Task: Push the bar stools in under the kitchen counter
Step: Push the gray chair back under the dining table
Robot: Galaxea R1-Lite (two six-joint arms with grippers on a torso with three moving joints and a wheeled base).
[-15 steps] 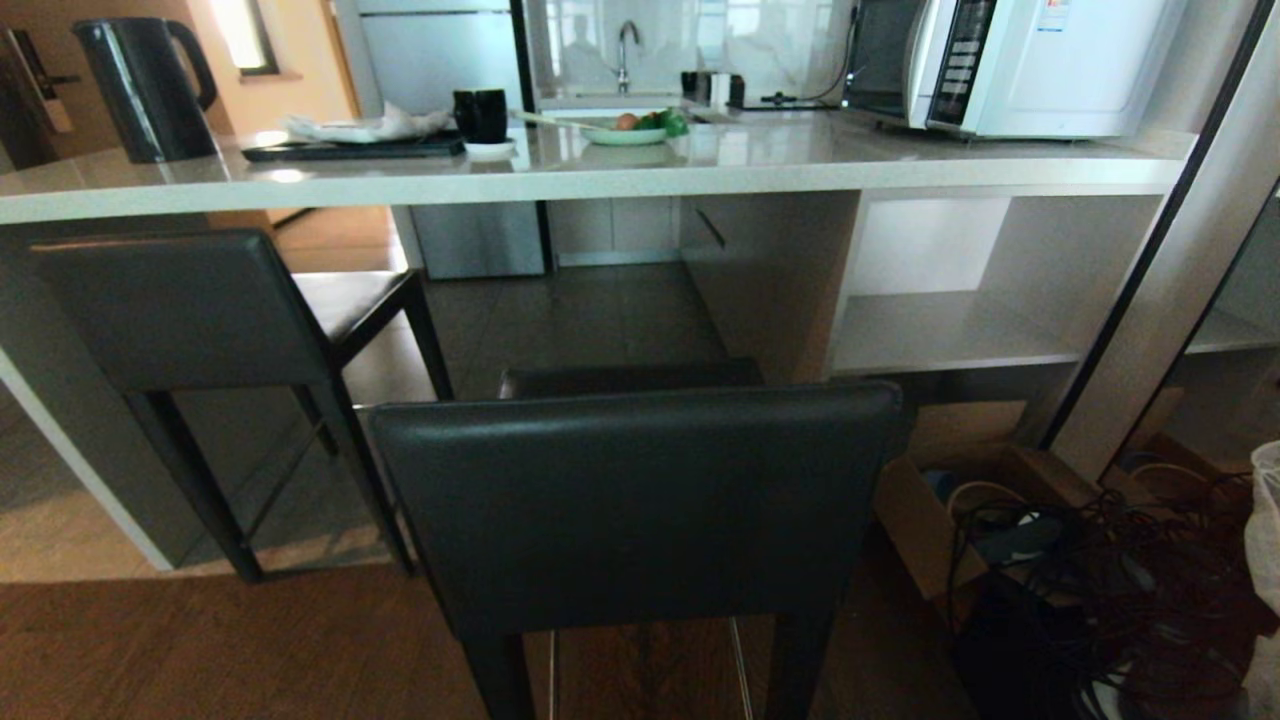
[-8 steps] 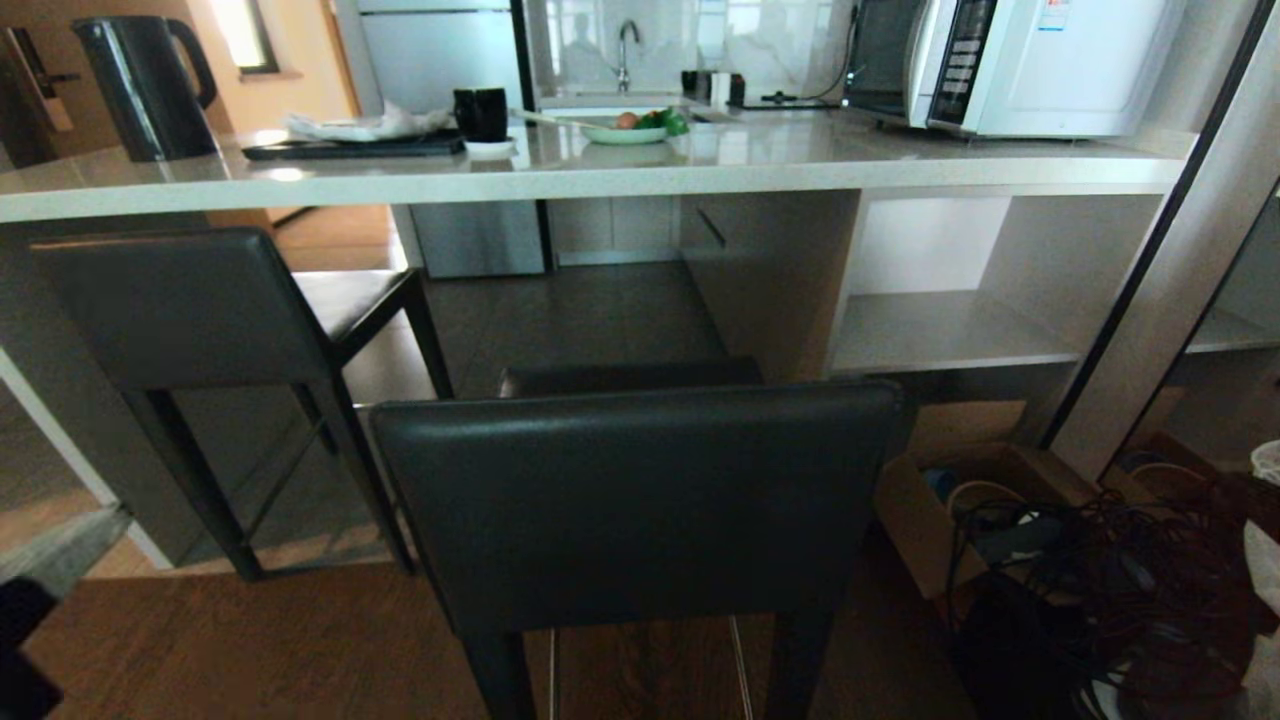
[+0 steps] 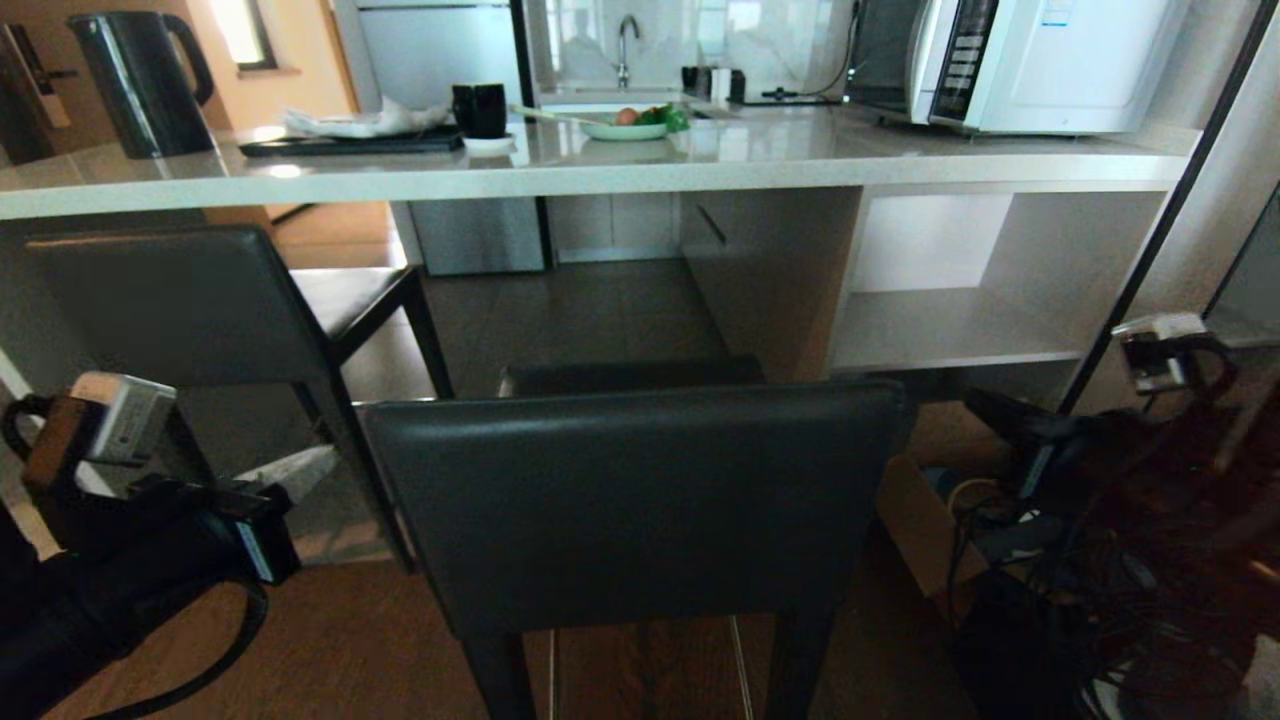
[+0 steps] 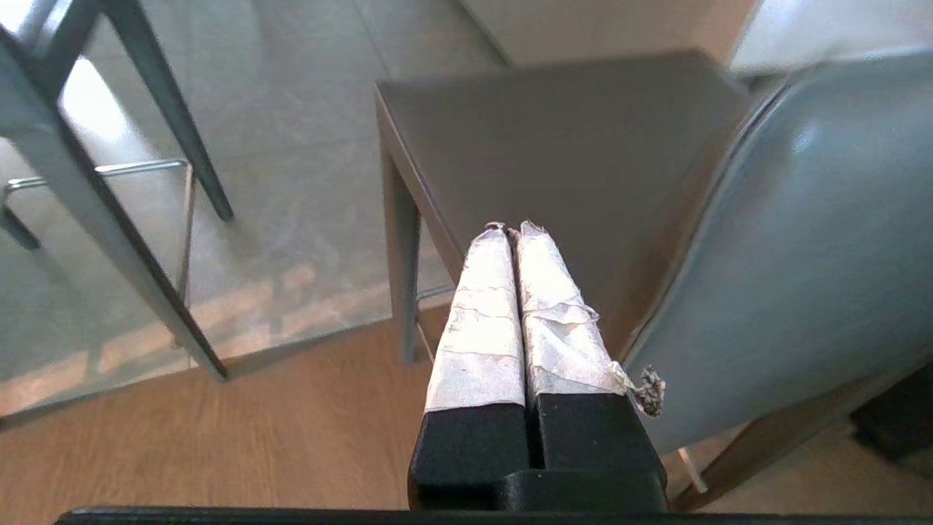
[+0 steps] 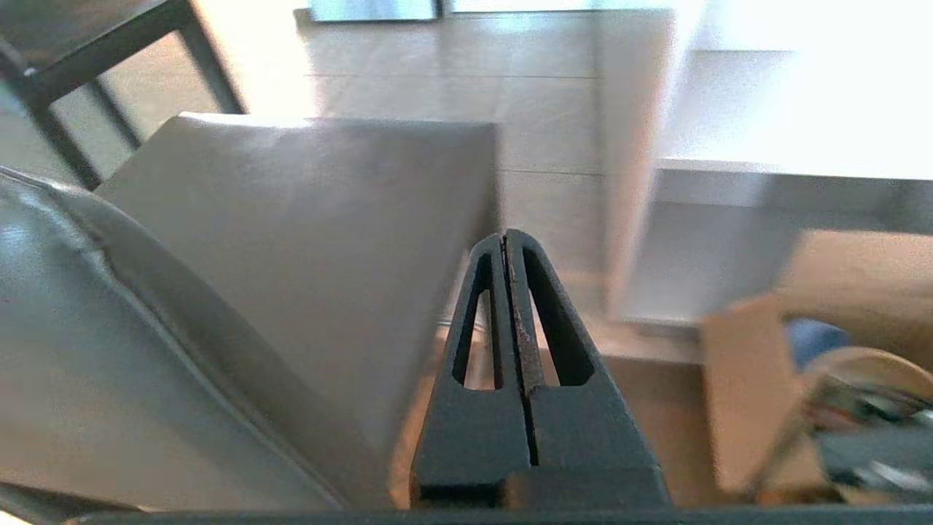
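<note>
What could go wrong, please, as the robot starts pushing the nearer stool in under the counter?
1. Both grippers, left and right, sit beside the near stool's backrest, not behind it; a push might slip past its edges.
2. The cardboard box and tangled cables lie close by the right arm and could snag it.
3. The other stool stands close on the left; a skewed push might knock it.

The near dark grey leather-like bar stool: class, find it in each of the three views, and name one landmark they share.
Head view: the near dark grey leather-like bar stool fills the lower centre, backrest toward the camera.
Left wrist view: its backrest and seat lie past the shut left gripper.
Right wrist view: its backrest and seat lie beside the shut right gripper.
Shared landmark: the second matching stool.
</note>
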